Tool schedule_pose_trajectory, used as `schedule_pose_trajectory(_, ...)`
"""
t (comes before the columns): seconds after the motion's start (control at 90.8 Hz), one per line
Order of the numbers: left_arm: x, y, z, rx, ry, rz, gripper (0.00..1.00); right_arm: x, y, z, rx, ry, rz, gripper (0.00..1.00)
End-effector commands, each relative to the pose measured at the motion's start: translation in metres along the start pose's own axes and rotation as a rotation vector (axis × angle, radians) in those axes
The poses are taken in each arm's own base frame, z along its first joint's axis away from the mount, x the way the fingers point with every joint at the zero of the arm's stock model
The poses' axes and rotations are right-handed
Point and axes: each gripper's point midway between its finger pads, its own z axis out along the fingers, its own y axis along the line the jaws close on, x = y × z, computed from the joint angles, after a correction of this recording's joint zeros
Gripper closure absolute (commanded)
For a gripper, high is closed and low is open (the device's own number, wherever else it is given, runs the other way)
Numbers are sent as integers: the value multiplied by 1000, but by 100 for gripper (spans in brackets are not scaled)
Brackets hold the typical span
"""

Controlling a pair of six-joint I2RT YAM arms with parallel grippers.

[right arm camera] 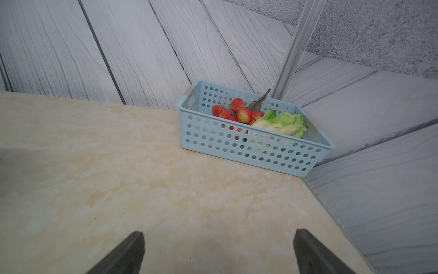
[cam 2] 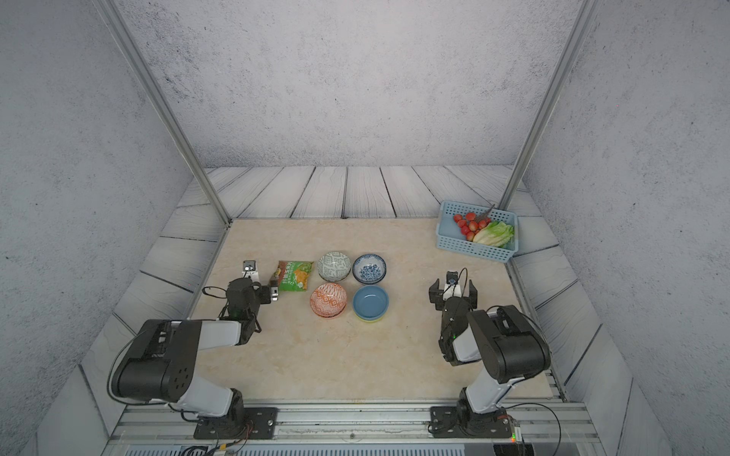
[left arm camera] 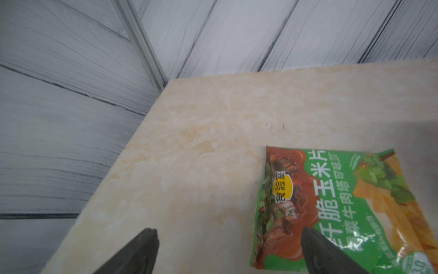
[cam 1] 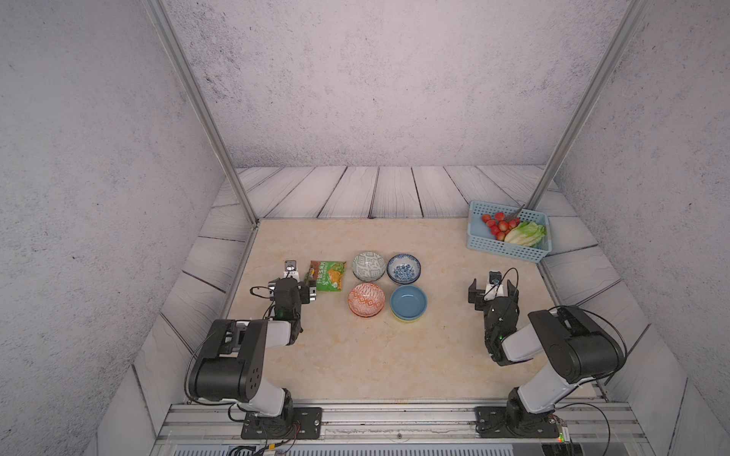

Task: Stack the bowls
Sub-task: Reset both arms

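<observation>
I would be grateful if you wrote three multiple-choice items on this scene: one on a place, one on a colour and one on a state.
1. Where does the snack packet lie?
A. between the left gripper and the grey-green bowl
B. at the near edge
C. in the far right corner

2. What colour is the rim showing under the blue bowl?
A. red
B. black
C. lime

3. How does the right gripper stand?
A. shut on a bowl
B. open, holding nothing
C. shut on a packet

Answers:
1 A: in both top views the packet lies between those two.
2 C: a lime bowl peeks out beneath it.
3 B: its wrist view shows only bare table between jaws set wide apart.
</observation>
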Motion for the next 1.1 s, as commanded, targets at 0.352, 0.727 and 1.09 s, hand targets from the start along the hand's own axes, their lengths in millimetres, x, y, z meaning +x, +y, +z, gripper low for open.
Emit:
schedule_pose_trajectory(0.352,-21,7,5,42,-22,-50,0,7,-3,28,-50,144,59,1)
schedule_pose_trajectory(0.727,-22,6,4,29,-29,-42,0,5,-3,26,-54,126,62,1)
schedule_pose_trajectory(1.09,-21,7,4,28,-29,-44,0,6,-6,31,-38,153,72,1)
